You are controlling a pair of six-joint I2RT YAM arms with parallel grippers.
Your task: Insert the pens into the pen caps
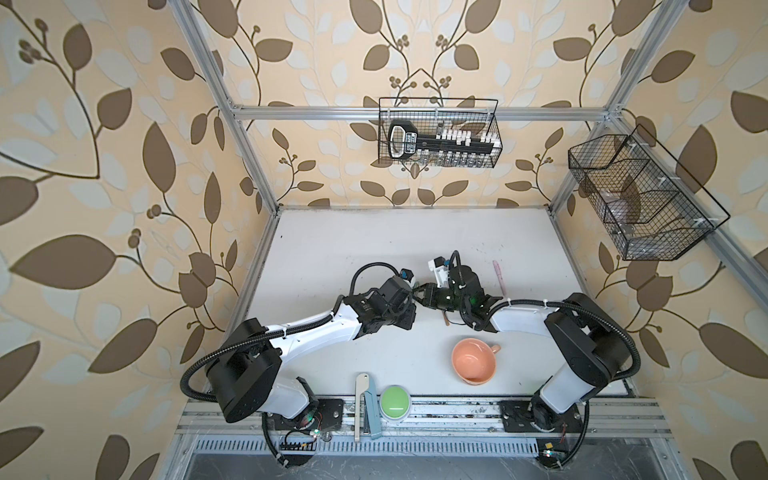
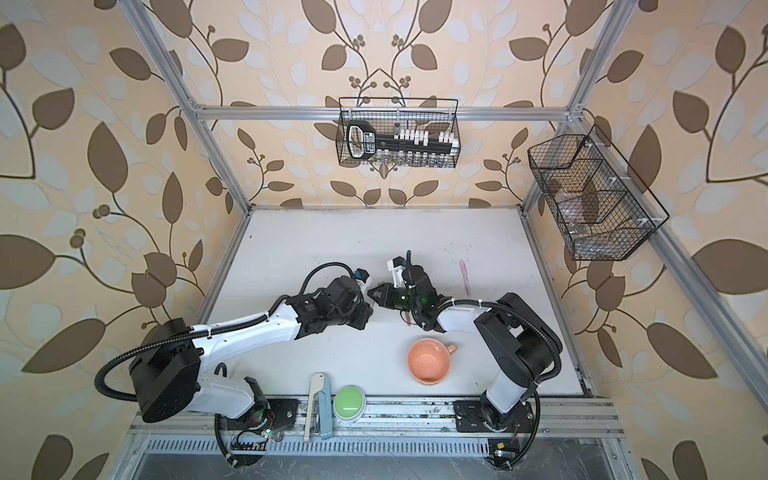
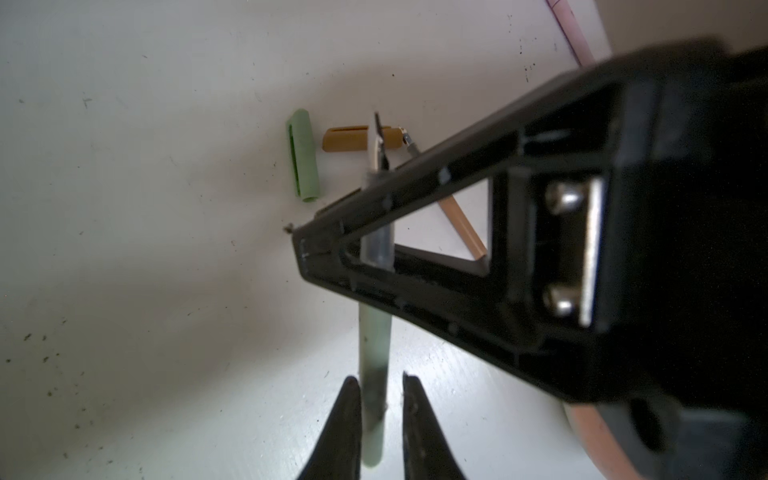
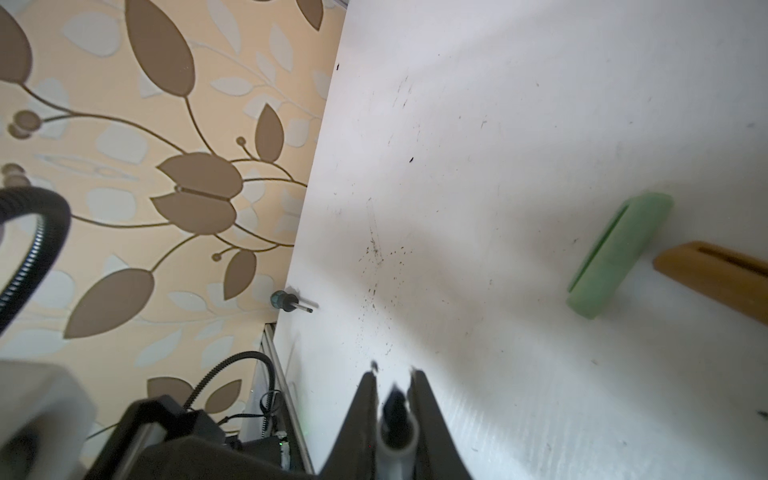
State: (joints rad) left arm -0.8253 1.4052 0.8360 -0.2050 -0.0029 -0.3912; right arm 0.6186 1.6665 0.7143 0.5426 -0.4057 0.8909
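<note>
left tool (image 3: 380, 378): jaws parted a little, one finger on each side of the green pen's (image 3: 374, 345) back end; a gap shows on one side, so there is no clamp.
right tool (image 4: 394, 374): closed on the green pen near its front end, the dark tip poking out between the fingers.
green pen: spans from the left tool to the right tool, over mid-bench, where the two tools meet in both top views.
green cap (image 3: 304, 156): flat on the bench (image 3: 145, 208), beyond the pen's tip, slot showing, not on any pen.
tan cap (image 3: 345, 140): flat on the bench just beside the green cap, about square to it, apart from it.
tan pen (image 3: 463, 226): lies on the bench under the right tool, its tip just beside the tan cap, not inside it.
pink pen (image 1: 498, 276): on the bench behind the right arm, well apart from the caps; cannot tell whether it is capped.
cup (image 1: 473, 359): peach, upright, near the front of the bench, by the right arm.
</note>
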